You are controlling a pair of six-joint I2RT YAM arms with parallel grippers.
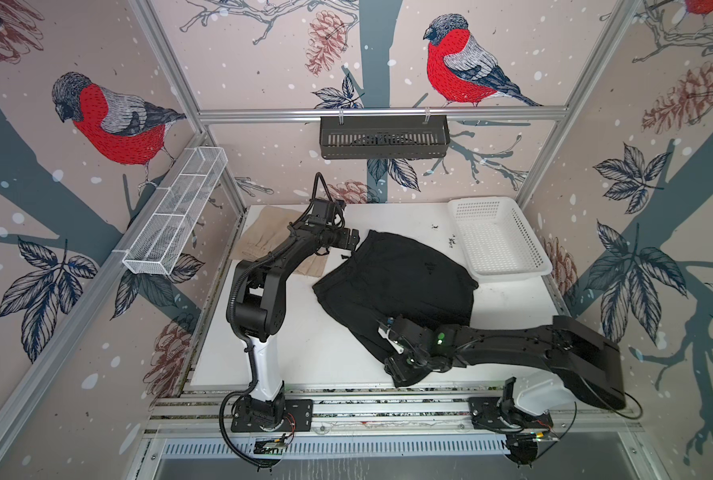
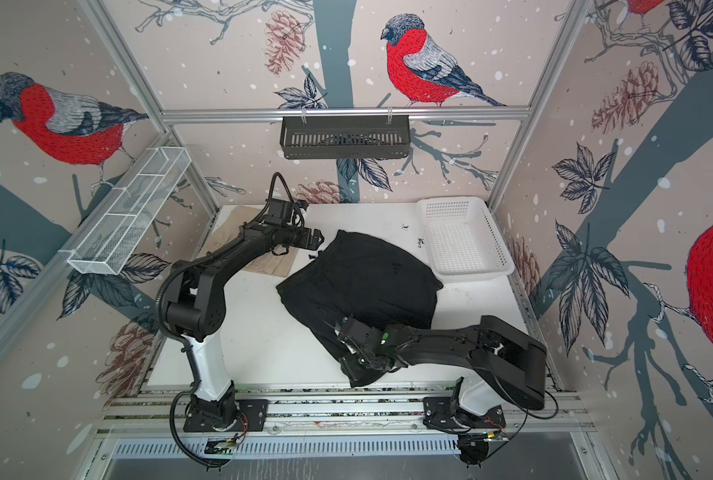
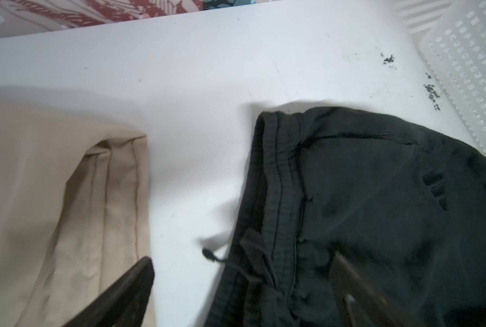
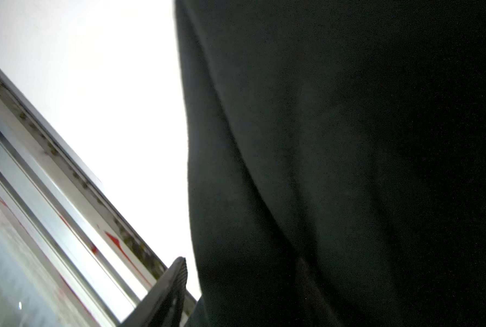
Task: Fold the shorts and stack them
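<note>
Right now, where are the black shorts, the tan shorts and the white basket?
black shorts (image 1: 400,270), a top view, middle of the cloth
tan shorts (image 3: 32,175), left wrist view, flat cloth
white basket (image 1: 495,239), a top view, bare floor

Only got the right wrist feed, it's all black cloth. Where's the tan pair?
Observer: Beige shorts lie flat at the far left of the table, partly under the left arm, apart from the black shorts.
Operator: Left claw?
Observer: Left claw is open over the black shorts' waistband corner, gripping nothing.
Operator: Basket?
Observer: White basket sits at the far right corner, nothing in it.
</note>
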